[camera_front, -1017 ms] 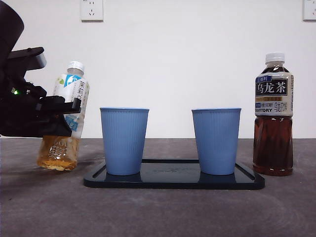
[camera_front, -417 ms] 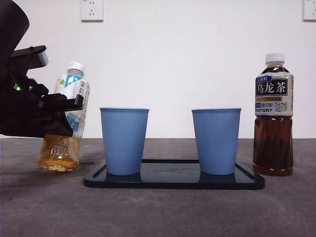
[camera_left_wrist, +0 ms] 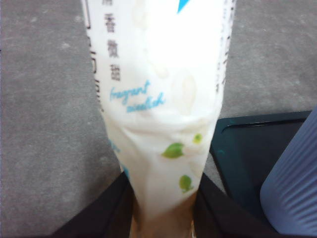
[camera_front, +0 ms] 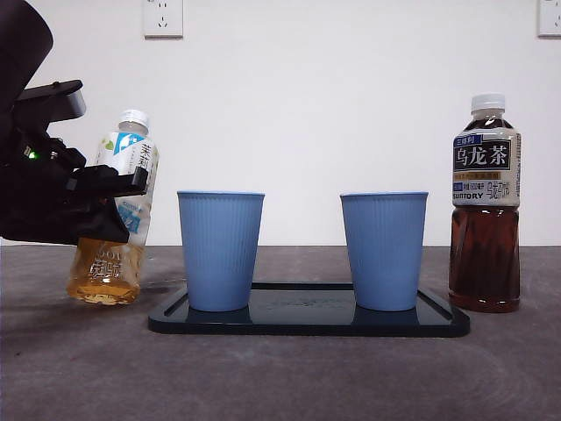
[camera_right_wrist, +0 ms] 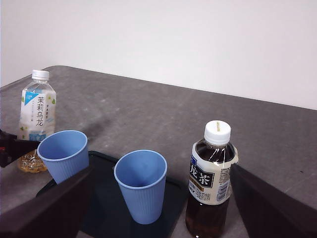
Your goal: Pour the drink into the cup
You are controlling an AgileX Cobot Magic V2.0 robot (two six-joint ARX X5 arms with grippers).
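A pale tea bottle with a white label and white cap stands tilted at the left, its cap leaning toward the cups. My left gripper is shut on its middle; the left wrist view shows the two jaws pressing the label. Two empty blue cups, left and right, stand on a dark tray. My right gripper is open and empty, high above the table, looking down on both cups.
A dark oolong tea bottle with a white cap stands upright to the right of the tray; it also shows in the right wrist view. The grey table meets a white wall with sockets.
My left gripper has hardly moved on the pale tea bottle. The bottle, cups and dark bottle have hardly moved.
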